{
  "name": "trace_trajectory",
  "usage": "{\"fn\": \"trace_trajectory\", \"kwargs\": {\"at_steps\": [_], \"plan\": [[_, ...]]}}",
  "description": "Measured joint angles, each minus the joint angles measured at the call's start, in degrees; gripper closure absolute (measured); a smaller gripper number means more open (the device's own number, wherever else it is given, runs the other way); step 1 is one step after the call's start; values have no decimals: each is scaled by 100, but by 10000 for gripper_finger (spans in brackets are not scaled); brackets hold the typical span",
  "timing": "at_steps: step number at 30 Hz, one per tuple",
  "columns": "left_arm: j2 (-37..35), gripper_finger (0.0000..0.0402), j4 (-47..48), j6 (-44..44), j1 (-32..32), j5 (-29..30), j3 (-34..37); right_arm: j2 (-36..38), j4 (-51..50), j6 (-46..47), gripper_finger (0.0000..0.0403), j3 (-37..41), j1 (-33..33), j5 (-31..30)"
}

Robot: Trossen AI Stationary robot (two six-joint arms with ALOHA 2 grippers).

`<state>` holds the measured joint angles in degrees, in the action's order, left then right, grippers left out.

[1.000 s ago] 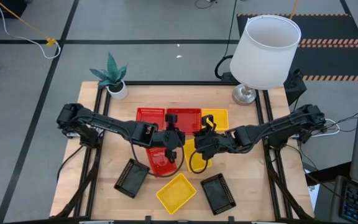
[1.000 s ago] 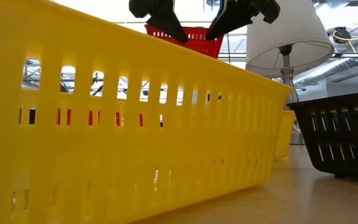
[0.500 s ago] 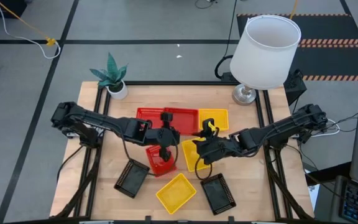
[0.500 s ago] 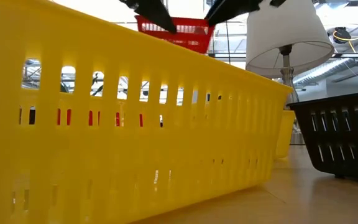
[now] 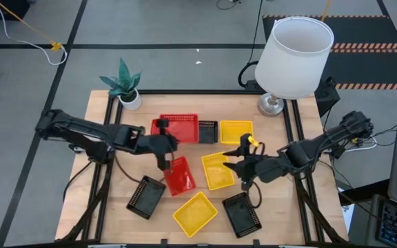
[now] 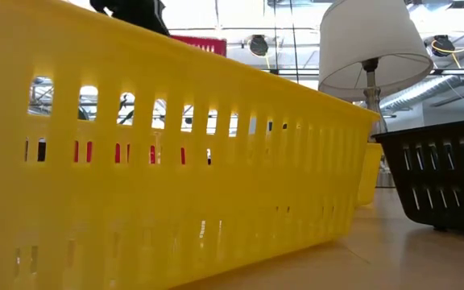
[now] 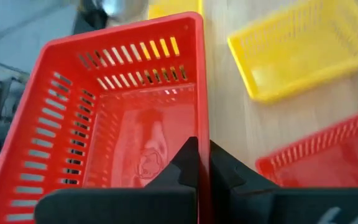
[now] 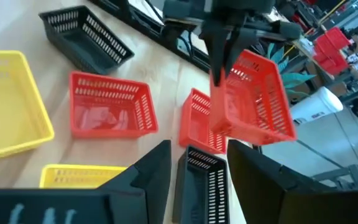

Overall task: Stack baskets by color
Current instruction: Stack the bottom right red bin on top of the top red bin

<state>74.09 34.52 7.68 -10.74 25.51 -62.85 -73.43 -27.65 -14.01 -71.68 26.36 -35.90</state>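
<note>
A: High view: red basket is held by the left gripper, clamped on its rim; right gripper is partly open, empty, above a yellow basket.

B: Left wrist view: rim is pinched. Basket should be kept level and lowered squarely into the red stack. Right wrist view: black basket lies close; room is tight.

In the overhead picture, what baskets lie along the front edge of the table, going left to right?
Black basket → yellow basket → second black basket.
</note>
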Motion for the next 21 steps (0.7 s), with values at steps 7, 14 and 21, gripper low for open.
{"fn": "trace_trajectory", "kwargs": {"at_steps": [7,14,21], "plan": [[-1052,396,-490,178,-9,-208,1005,182,-330,238,266,-4,36,7],[-1657,397,-842,447,108,-328,1739,195,-385,130,299,0,34,4],[-1823,392,-1310,587,453,-669,2283,193,-354,76,321,0,34,4]]}}
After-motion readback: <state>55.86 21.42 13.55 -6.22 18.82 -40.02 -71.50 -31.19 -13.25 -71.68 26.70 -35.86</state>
